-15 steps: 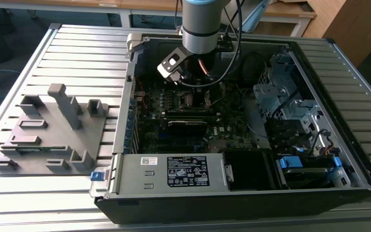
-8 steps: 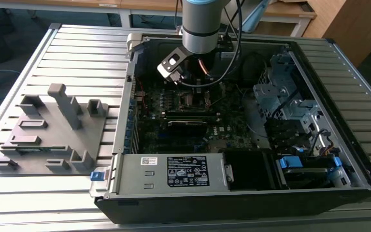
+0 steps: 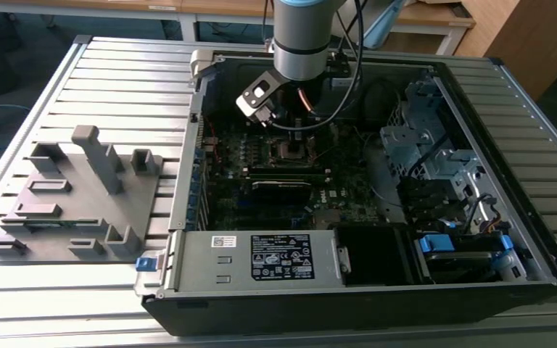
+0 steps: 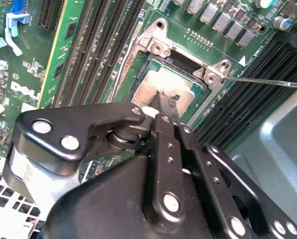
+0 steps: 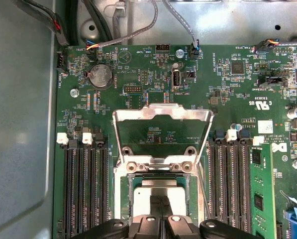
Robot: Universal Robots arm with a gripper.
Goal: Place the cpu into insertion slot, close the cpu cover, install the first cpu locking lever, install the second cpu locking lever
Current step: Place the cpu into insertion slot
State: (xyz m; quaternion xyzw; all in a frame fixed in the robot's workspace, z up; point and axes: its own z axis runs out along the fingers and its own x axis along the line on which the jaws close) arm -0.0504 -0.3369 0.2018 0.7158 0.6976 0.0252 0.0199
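Silvery cpu lies in the insertion slot; the fingers, pressed together, touch its top. The cpu cover stands open. A white label marks the power supply.

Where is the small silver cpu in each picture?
Exterior view: the cpu sits upper-middle, under the gripper.
Second wrist view: the cpu lies just past the gripper.
First wrist view: the cpu lies just past the gripper.
Shared landmark: black memory slots alongside it.

cpu in insertion slot | cpu cover tilted up | memory slots flanking
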